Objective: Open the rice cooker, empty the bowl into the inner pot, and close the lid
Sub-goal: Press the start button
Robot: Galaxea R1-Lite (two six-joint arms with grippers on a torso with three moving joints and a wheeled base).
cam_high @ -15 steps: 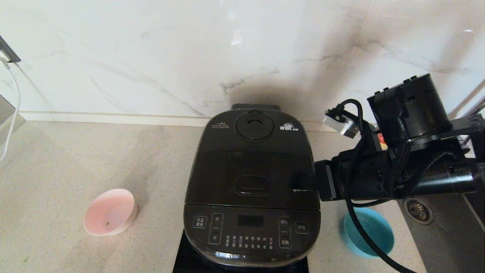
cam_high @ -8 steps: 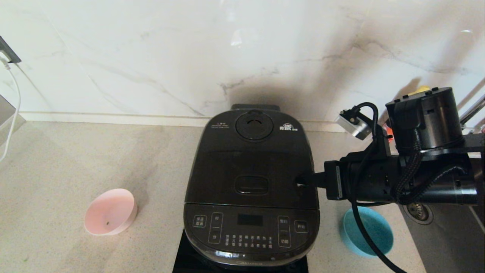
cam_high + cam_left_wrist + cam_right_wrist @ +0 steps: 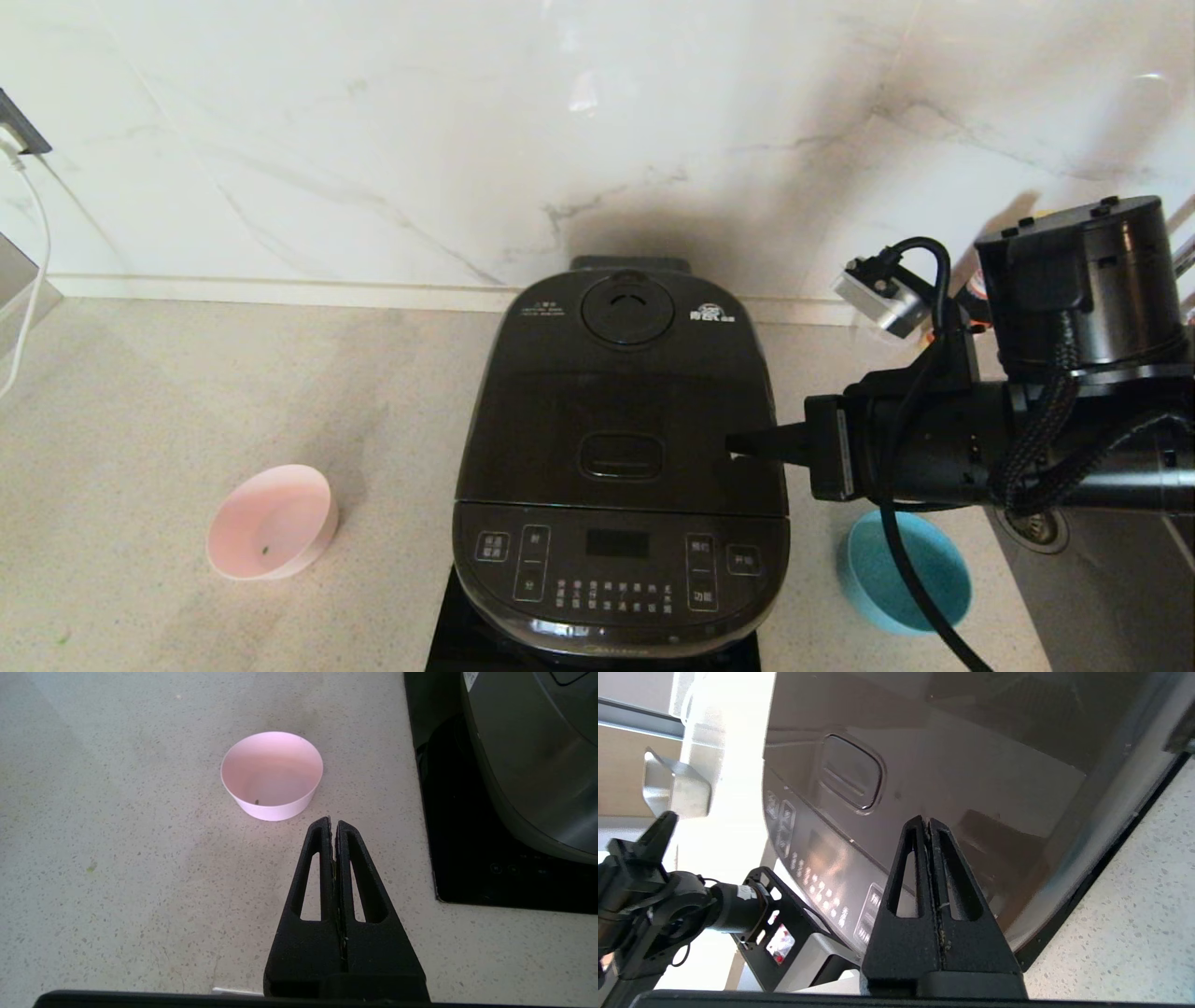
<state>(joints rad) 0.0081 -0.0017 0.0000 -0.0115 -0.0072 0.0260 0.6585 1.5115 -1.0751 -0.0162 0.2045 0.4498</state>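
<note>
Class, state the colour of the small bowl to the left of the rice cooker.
The bowl is pale pink, plain and unpatterned; the left wrist view shows it best.

Black arm, black wedge tools

The right arm (image 3: 990,448) is showing as matte black cylinders, a squat drum housing sitting at its 1 o'clock, braided black cable (image 3: 1036,439) looping along it and a silver camera block (image 3: 873,301) jutting at 11 o'clock. Both the right tool (image 3: 928,822) and left tool (image 3: 332,822) are appearing as black tapered wedges with triangular cut-outs, fingers pressed together.
</note>
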